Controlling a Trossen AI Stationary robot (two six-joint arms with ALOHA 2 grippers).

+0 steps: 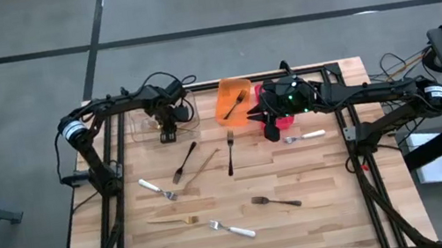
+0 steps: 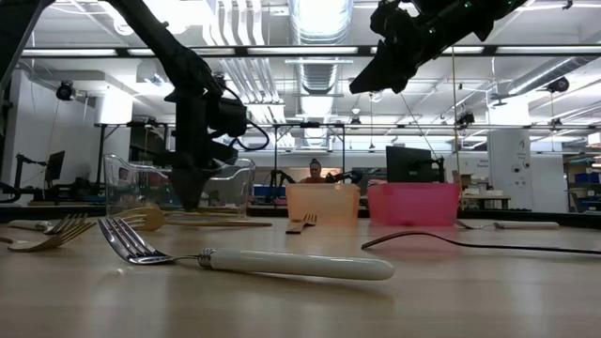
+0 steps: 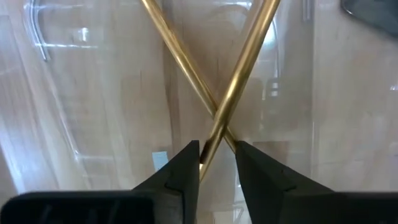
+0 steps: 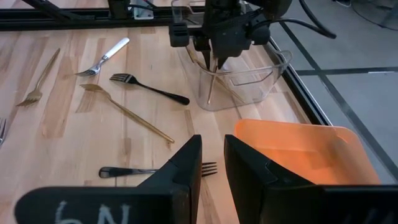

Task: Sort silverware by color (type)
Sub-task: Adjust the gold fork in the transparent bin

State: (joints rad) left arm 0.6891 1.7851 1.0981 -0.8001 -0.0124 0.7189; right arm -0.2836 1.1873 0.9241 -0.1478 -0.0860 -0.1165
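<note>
My left gripper (image 1: pixel 167 132) (image 3: pixel 217 152) reaches down into the clear bin (image 1: pixel 150 122) (image 4: pixel 249 81), shut on a gold utensil (image 3: pixel 239 74). A second gold utensil (image 3: pixel 177 53) lies in that bin and crosses under the first. My right gripper (image 1: pixel 273 129) (image 4: pixel 213 146) hovers narrowly open and empty beside the orange bin (image 1: pixel 233 115) (image 4: pixel 298 149), above the tines of a black fork (image 1: pixel 230 152) (image 4: pixel 155 169). Another black fork (image 1: pixel 238 99) lies in the orange bin. Several black, gold and pale-handled silver pieces lie flat on the table. My left gripper pinches the gold utensil by the end of its handle (image 3: pixel 210 146), coming from above with the fingers pointing down. The utensil stands steeply below the fingers inside the clear bin, with its lower end (image 4: pixel 208 101) at the bin floor.
A red bin (image 2: pixel 413 202) stands right of the orange one, partly under my right arm. On the table lie a black fork (image 1: pixel 184 161), a gold utensil (image 1: pixel 205 166), silver forks (image 1: pixel 305 136) (image 1: pixel 157 189) (image 1: pixel 233 229), a gold fork (image 1: pixel 176 221) and a black fork (image 1: pixel 275 201).
</note>
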